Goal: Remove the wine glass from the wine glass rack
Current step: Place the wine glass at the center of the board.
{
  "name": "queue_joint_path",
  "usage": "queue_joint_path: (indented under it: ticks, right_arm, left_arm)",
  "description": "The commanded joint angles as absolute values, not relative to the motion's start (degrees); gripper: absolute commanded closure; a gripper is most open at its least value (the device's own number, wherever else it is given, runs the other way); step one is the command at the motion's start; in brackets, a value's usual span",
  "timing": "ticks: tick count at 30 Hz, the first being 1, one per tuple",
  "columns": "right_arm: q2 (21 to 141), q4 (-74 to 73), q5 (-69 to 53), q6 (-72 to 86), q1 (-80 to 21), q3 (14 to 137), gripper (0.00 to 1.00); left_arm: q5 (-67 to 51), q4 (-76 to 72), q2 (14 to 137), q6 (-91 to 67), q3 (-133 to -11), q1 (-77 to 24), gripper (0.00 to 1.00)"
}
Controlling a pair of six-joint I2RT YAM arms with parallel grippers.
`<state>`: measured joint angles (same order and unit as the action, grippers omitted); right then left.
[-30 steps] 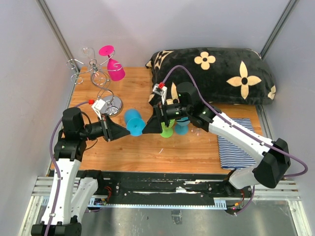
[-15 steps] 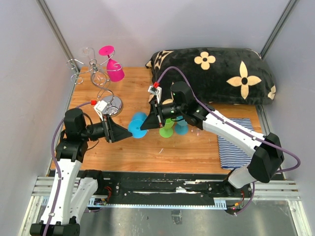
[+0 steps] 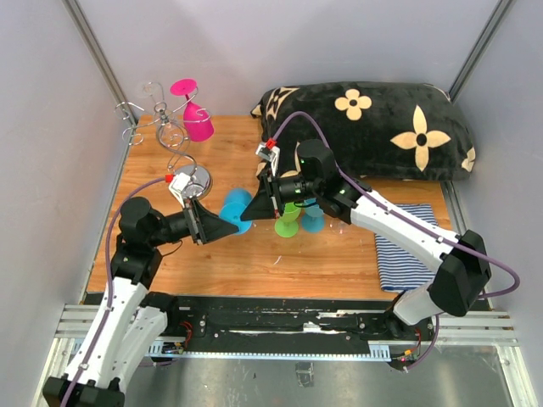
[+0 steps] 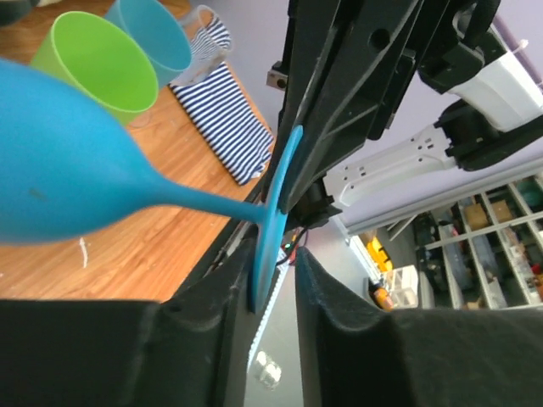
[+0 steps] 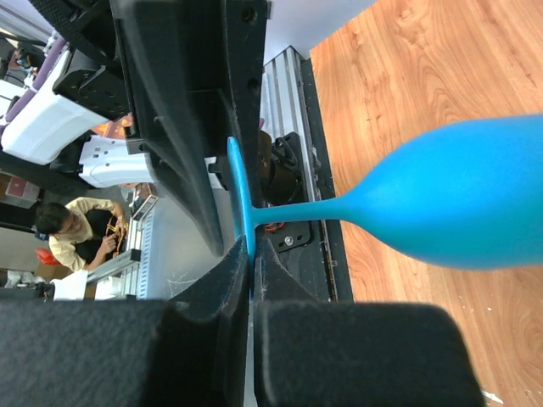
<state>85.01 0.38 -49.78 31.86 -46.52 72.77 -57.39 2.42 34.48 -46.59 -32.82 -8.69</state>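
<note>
A blue wine glass [image 3: 232, 206] hangs upside down above the table between my two grippers. My right gripper [image 3: 248, 213] is shut on the rim of its flat foot [image 5: 241, 199], with the bowl [image 5: 475, 199] hanging down below it. My left gripper [image 3: 229, 225] faces it from the other side. Its jaws [image 4: 276, 275] stand slightly apart around the same foot [image 4: 276, 212], which lies against one finger with a gap to the other. The wine glass rack [image 3: 193, 180] stands at the back left, with a pink wine glass [image 3: 199, 124] hanging from its hooks.
A green glass [image 3: 288, 222] and another blue one [image 3: 314, 219] stand under the right arm. A black flowered pillow [image 3: 373, 127] lies at the back right, with a striped cloth [image 3: 407, 248] in front of it. A clear glass [image 3: 153, 90] hangs on the rack.
My right gripper has closed on the blue glass's foot. My left gripper has released its grip on that foot, and the left arm has shifted slightly right and forward.
</note>
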Motion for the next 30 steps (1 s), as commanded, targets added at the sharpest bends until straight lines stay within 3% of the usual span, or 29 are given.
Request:
queue_joint_path:
  ticks: [1, 3, 4, 7, 13, 19, 24, 30]
  right_arm:
    - [82.1, 2.4, -49.3, 31.2, -47.6, 73.5, 0.97]
    - [81.1, 0.5, -47.4, 29.2, -47.6, 73.5, 0.91]
    - [80.8, -0.2, -47.0, 28.3, -47.6, 73.6, 0.85]
    - [79.3, -4.8, -44.8, 25.1, -47.3, 75.3, 0.51]
    - [71.7, -10.4, -29.7, 20.4, -42.1, 74.5, 0.27]
    - [75.6, -13.6, -40.6, 29.2, -32.3, 76.9, 0.22]
    - [79.6, -14.6, -47.5, 31.2, -31.9, 78.0, 0.2]
    - [82.6, -16.2, -49.7, 31.6, -31.9, 79.5, 0.17]
  left_arm:
    - [-52.9, 2.0, 36.3, -44.8, -36.2, -11.8, 0.85]
    - [-52.9, 2.9, 35.4, -43.6, -36.3, -11.8, 0.98]
    - [-53.0, 2.3, 34.6, -43.7, -35.8, -11.8, 0.99]
    - [-54.6, 3.2, 32.4, -40.8, -34.9, -11.8, 1.0]
    - [-54.4, 18.5, 28.2, -20.1, -35.1, -11.8, 1.0]
    - [-61.8, 26.1, 32.2, -8.1, -36.9, -13.2, 0.99]
    - [-64.2, 16.9, 29.6, -12.4, -36.5, -17.3, 0.99]
    - [-54.7, 11.5, 32.4, -12.0, -36.0, -31.9, 1.0]
